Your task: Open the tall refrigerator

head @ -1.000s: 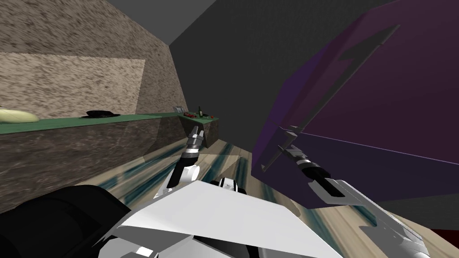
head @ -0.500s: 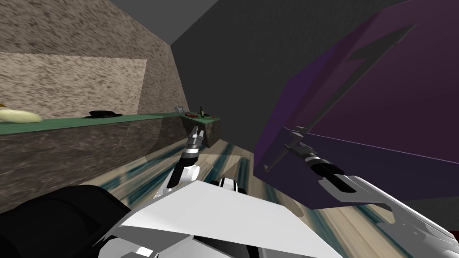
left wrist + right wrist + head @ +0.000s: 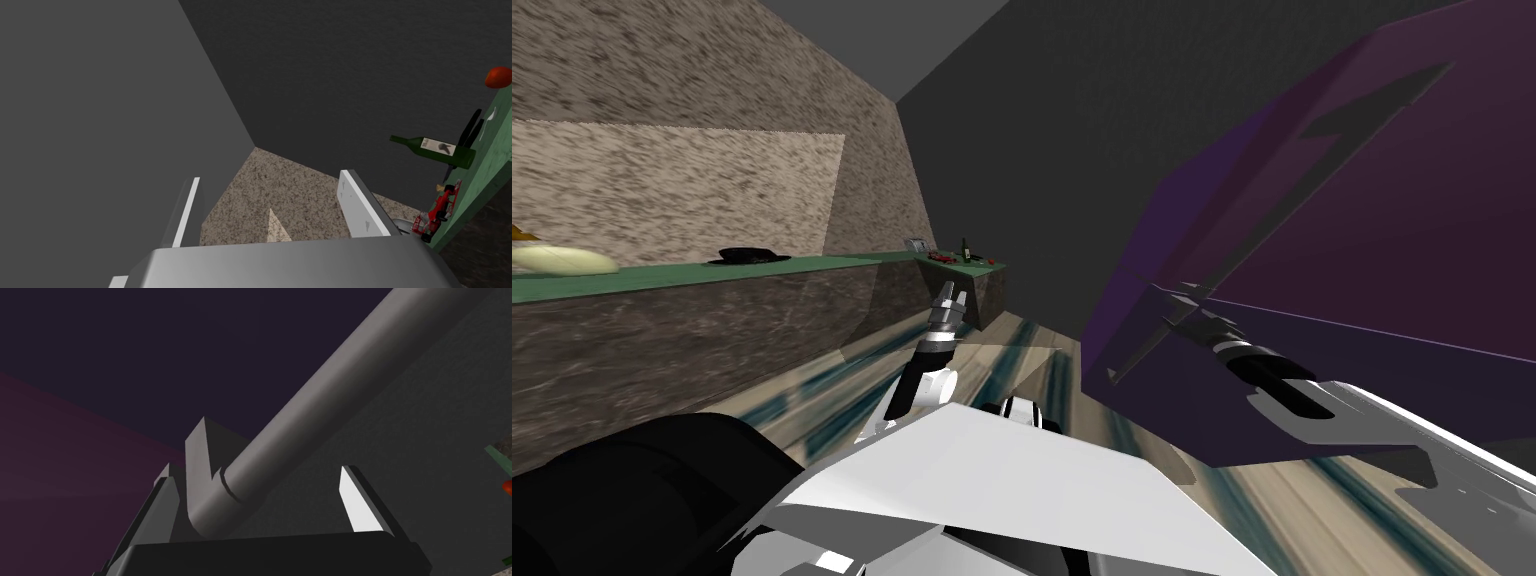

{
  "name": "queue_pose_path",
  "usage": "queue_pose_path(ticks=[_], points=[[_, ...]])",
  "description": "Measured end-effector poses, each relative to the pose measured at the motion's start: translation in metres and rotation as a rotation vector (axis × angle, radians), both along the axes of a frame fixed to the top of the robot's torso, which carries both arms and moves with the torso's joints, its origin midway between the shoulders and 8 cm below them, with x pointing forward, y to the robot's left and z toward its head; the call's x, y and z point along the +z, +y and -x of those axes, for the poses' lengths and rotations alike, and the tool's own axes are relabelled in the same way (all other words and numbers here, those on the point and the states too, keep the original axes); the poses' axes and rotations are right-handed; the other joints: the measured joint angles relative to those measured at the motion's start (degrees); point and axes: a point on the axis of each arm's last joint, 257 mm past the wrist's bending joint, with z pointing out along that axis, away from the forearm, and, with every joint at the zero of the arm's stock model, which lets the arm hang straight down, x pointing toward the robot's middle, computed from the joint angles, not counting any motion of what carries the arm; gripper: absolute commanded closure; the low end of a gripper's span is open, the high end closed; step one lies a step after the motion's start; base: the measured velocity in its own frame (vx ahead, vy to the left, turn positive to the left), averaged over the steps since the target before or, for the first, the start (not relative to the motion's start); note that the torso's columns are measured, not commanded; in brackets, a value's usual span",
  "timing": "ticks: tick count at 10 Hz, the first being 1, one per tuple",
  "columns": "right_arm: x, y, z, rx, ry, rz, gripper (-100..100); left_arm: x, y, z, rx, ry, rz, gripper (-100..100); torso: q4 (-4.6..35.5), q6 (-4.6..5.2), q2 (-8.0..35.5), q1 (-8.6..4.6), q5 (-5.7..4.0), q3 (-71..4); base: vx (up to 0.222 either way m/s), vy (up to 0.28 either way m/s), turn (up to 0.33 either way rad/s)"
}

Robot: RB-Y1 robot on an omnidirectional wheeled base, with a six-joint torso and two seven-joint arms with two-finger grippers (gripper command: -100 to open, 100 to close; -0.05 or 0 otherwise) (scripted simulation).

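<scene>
The tall refrigerator point(image 3: 1362, 250) is a dark purple box on the right, leaning with the head view's slant. A long grey bar handle point(image 3: 1274, 220) runs along its door. My right gripper point(image 3: 1180, 308) is at the upper end of the shorter handle below it. In the right wrist view the handle point(image 3: 320, 398) passes between the fingers of the right gripper point(image 3: 260, 488). That gripper is open around the bar, with a gap on both sides. My left gripper point(image 3: 947, 292) hangs near the counter's end. In the left wrist view the left gripper point(image 3: 272, 207) is open and holds nothing.
A green-topped counter point(image 3: 762, 268) runs along the left wall with a black object point(image 3: 747, 256) and a pale yellow one point(image 3: 557, 260) on it. Its far end carries a green bottle point(image 3: 435, 149), a red toy car point(image 3: 437, 212) and a red ball point(image 3: 499, 77). Striped floor point(image 3: 1032, 365) lies between counter and refrigerator.
My right gripper has stayed at the upper end of the lower handle, and the forearm has swung right. The head view has shifted slightly. The left arm has not moved.
</scene>
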Motion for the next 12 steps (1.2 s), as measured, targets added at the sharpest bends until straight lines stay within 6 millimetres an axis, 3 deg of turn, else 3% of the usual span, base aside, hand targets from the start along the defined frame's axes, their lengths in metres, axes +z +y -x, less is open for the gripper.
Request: queue_pose_path(ticks=[2, 3, 4, 5, 12], points=[[0.005, -0.008, -0.002, -0.017, 0.001, 0.036, -100, 0.0, 0.0, 0.0, 0.0, 0.0, 0.0, 0, 0.0, 0.01, 0.01, -0.07, -0.02, 0.01, -0.003, 0.019, 0.0], [0.005, -0.008, -0.002, -0.017, 0.001, 0.036, 100, 0.0, 0.0, 0.0, 0.0, 0.0, 0.0, 0, 0.0, 0.01, 0.01, -0.08, -0.03, 0.01, 0.002, -0.003, -0.022], [0.007, -0.009, -0.002, -0.021, -0.002, 0.037, 100, 0.0, 0.0, 0.0, 0.0, 0.0, 0.0, 0, -0.07, -0.12, -0.01, 0.04, -0.06, 0.01, -0.159, -0.142, -0.038], [0.011, 0.003, -0.001, 0.015, -0.004, 0.036, 100, 0.0, 0.0, 0.0, 0.0, 0.0, 0.0, 0, 0.02, -0.09, 0.41, -0.16, -0.05, 0.23, -0.229, -0.154, 0.025], [0.012, 0.108, -0.007, 0.281, -0.006, 0.042, 100, 0.0, 0.0, 0.0, 0.0, 0.0, 0.0, 0, -0.03, -0.01, -0.1, 0.12, 0.03, -0.07, -0.284, -0.186, -0.014]])
